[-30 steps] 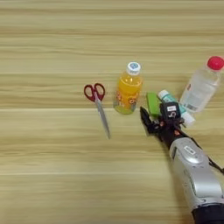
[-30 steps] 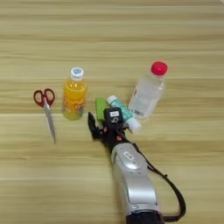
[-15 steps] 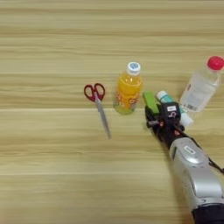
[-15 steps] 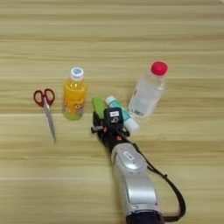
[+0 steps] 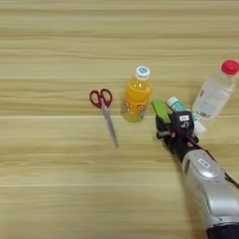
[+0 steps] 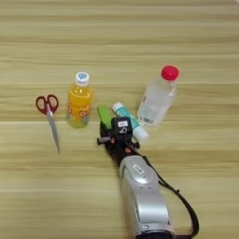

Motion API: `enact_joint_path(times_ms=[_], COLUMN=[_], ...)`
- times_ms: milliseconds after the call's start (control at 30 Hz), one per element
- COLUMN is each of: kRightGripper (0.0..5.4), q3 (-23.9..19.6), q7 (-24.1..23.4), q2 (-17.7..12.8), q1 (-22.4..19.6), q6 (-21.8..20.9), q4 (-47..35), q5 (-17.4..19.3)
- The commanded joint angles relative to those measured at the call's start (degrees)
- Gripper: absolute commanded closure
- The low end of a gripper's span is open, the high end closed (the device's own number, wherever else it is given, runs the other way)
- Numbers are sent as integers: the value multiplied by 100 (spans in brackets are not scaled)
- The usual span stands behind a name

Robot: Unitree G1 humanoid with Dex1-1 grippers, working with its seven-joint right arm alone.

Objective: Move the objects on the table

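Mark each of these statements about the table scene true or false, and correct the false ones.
1. The orange-juice bottle stands upright with a white cap. True.
2. The scissors lie to the right of the clear bottle. False: they lie at the far left, left of the juice bottle.
3. The clear bottle has a blue cap. False: its cap is red.
4. The right gripper sits at the near end of the light-green bar. True.
5. The white tube lies between the green bar and the clear bottle. True.
6. The tube lies apart at the table's far edge. False: it lies mid-table, close beside the bar.
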Motion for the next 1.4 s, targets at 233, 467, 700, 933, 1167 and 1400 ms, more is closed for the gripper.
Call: enact_joint_path(times_ms=[233, 467, 700, 933, 1167, 1400], kRightGripper=[402, 402, 402, 402, 402, 402], q3=[137, 361, 421, 816, 1226, 1462], q7=[28, 68, 148, 285, 249, 261], q2=[52, 91, 13, -66, -53, -61], q1=[487, 960, 1319, 1983, 2222, 1952], q6=[358, 488, 666, 811, 830, 865], q4=[-1308, -1760, -2175, -2678, -2888, -2748], q5=[202, 182, 227, 206, 158, 114])
